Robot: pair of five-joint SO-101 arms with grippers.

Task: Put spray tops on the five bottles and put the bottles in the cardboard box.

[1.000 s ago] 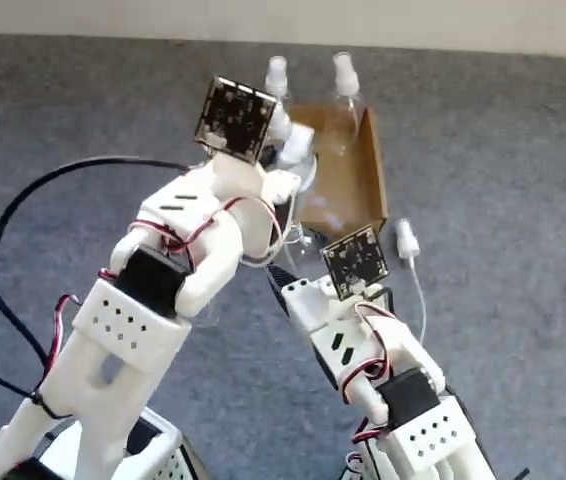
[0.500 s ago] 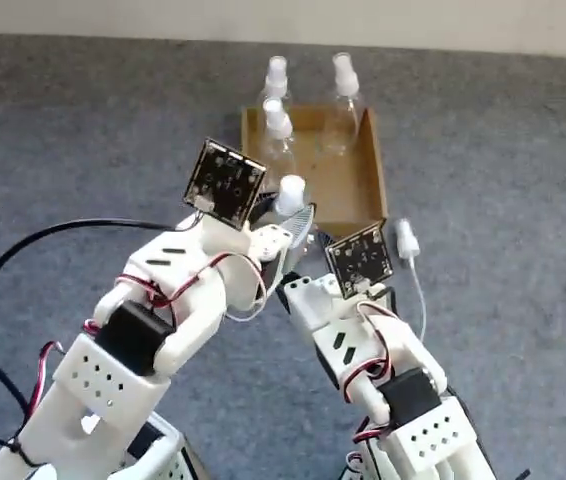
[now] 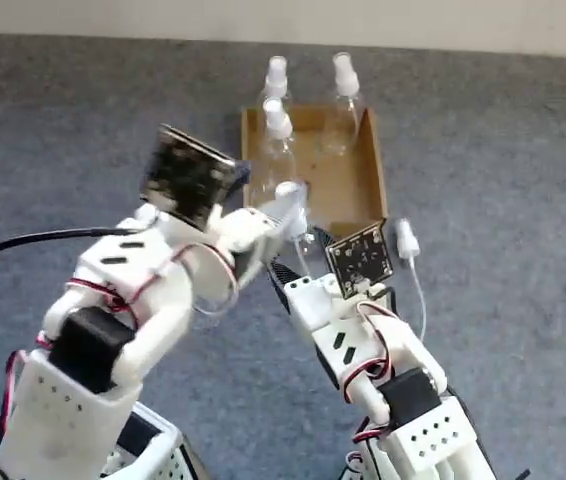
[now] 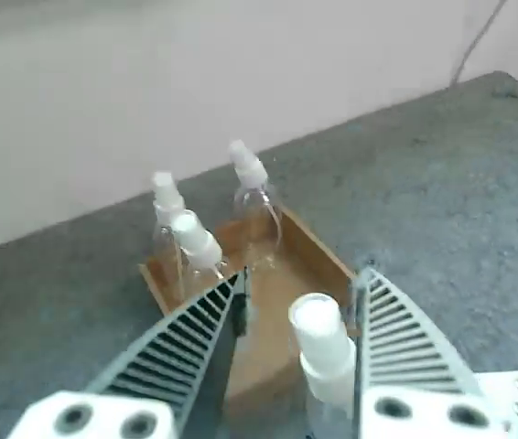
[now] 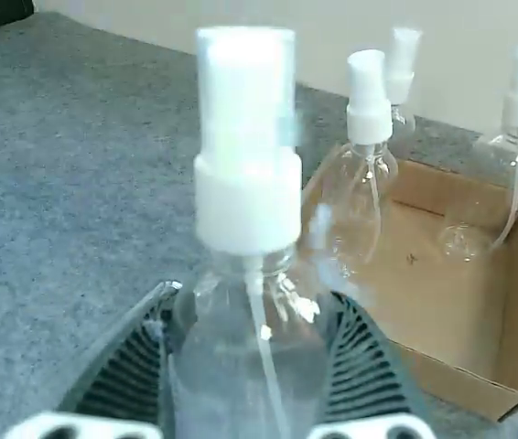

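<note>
My right gripper [image 5: 245,389] is shut on a clear bottle [image 5: 241,347] that stands upright with a white spray top [image 5: 245,174] on it. In the high view this bottle [image 3: 303,248] sits just in front of the cardboard box [image 3: 376,170]. My left gripper [image 4: 300,283] is open, with its fingers on either side of that spray top [image 4: 321,343]; it hangs over it [image 3: 285,212] from the left. Three capped bottles stand at the box: one inside at the left [image 3: 276,130] and two at the far wall [image 3: 277,78], [image 3: 344,80].
A loose spray top [image 3: 406,240] with its thin tube lies on the grey carpet, right of the box's near corner. A black cable [image 3: 23,245] runs from the left arm across the carpet at the left.
My left arm has pulled back from above the box toward the held bottle, and the left bottle in the box has come into view. The right arm has kept still.
</note>
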